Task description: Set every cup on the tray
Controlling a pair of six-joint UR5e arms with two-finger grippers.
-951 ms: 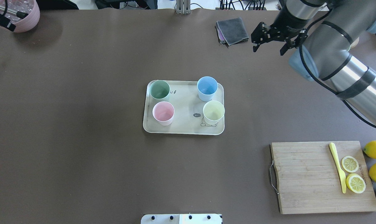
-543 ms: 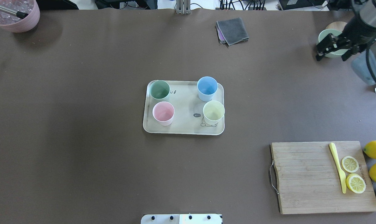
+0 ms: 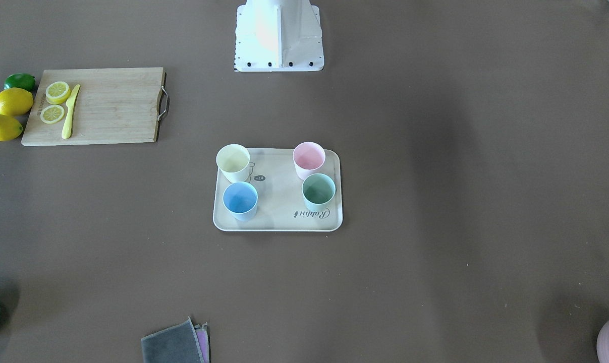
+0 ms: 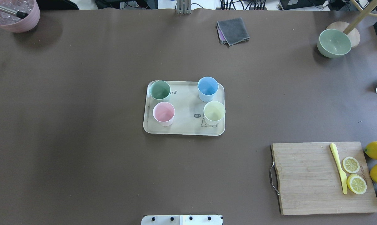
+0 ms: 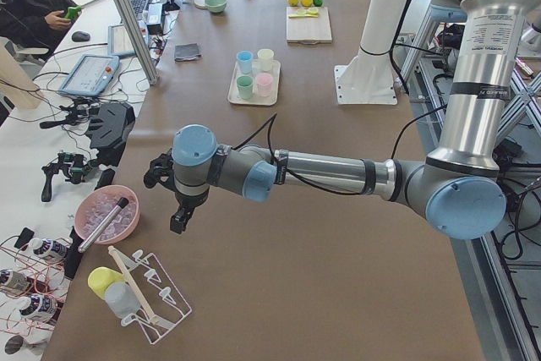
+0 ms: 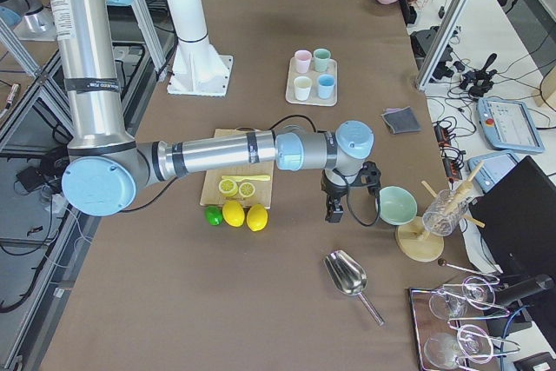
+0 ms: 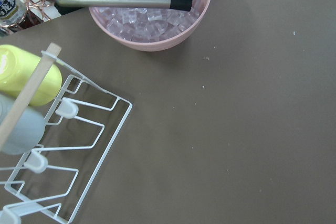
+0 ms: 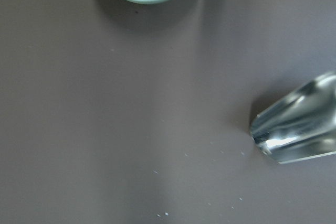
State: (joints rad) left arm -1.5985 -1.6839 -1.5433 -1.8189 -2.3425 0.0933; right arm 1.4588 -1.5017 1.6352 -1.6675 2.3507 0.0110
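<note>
You saw right arm clear out of overhead view. Right gripper ended beside green bowl, far right; left gripper hung far left. Whether either was clenched or released, cannot tell. Green cup, pink cup, blue cup, yellow cup stayed upright on tray, mid-table. Task looked finished.

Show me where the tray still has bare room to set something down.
The middle strip of the tray is bare, bordered by the green cup and pink cup on one side, the blue cup and yellow cup on the other. Both ends are crowded.

Opposed overhead views, tray shared
</note>
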